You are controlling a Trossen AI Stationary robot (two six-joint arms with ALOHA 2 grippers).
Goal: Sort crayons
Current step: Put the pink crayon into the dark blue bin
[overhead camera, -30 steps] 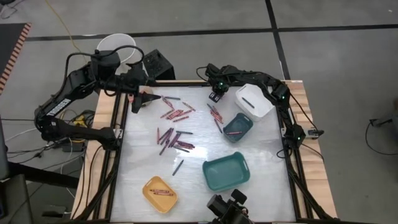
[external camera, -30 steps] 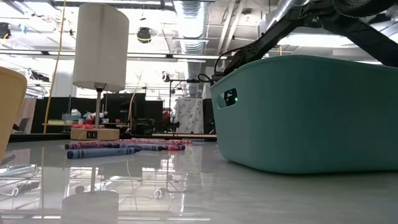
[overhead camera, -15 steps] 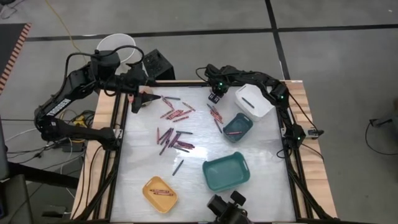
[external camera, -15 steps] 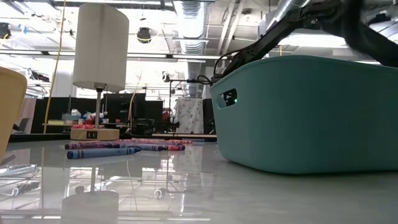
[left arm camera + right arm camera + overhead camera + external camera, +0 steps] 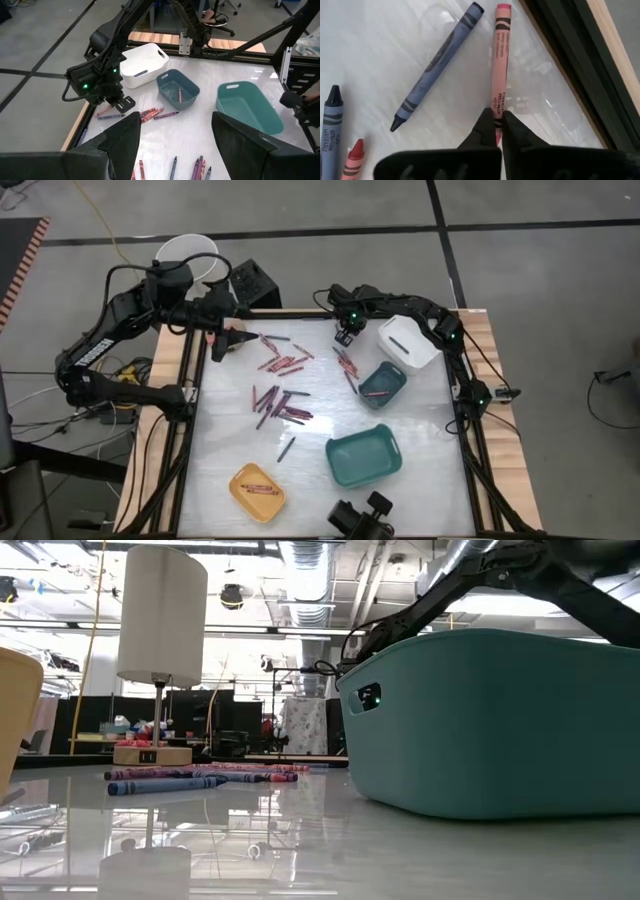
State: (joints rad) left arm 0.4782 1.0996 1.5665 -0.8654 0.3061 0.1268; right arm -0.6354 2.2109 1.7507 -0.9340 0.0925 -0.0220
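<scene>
The right gripper (image 5: 496, 126) has pinched shut on a pink crayon (image 5: 499, 75) lying flat at the table's far edge. The left gripper (image 5: 175, 132) hangs wide open and empty at the far left. Sorting looks barely begun: most crayons (image 5: 281, 402) lie loose mid-table, few sit in the yellow tray (image 5: 237, 489) and small teal tray (image 5: 396, 383).

**Trays, table and a lamp**

A white tray (image 5: 407, 344) sits at the glossy table's (image 5: 320, 472) far right. Just beside it lies a small teal tray (image 5: 382, 384), with a larger teal tray (image 5: 364, 456) nearer. A yellow tray (image 5: 257, 492) sits front-left. A white-shaded lamp (image 5: 160, 625) stands behind.
</scene>
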